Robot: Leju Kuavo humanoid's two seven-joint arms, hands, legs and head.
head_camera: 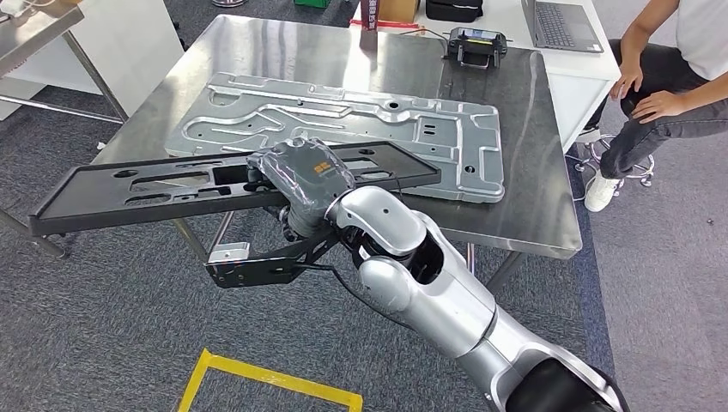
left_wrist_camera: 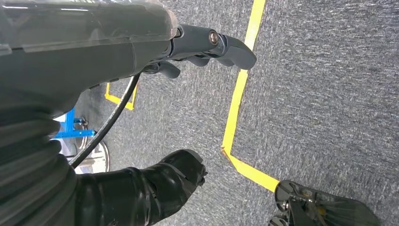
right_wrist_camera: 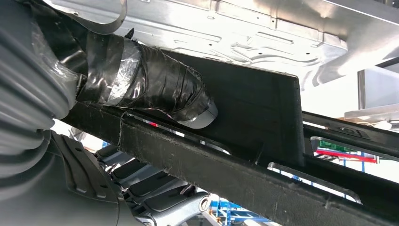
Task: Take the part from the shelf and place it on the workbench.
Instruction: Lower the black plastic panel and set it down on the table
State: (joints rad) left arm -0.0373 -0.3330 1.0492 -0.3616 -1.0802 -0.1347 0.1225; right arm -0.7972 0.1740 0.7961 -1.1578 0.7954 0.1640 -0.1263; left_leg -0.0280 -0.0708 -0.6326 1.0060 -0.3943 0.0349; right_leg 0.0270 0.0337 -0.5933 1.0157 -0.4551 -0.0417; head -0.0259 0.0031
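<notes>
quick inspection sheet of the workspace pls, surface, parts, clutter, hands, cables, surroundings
Surface: steel workbench, mostly taken up by a silver panel.
Job's things: long black part held level, one end over the panel, the other past the bench edge.
Clutter: black device at the far edge.
Hands: right hand grips the black part; left hand hangs over the floor, holding nothing.
Cables: black cable beside the left wrist.
Surroundings: grey carpet, yellow tape, seated person, laptop on a white table.

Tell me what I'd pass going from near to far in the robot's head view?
Yellow floor tape → right hand holding the long black part → silver metal panel on the workbench → black device.
</notes>
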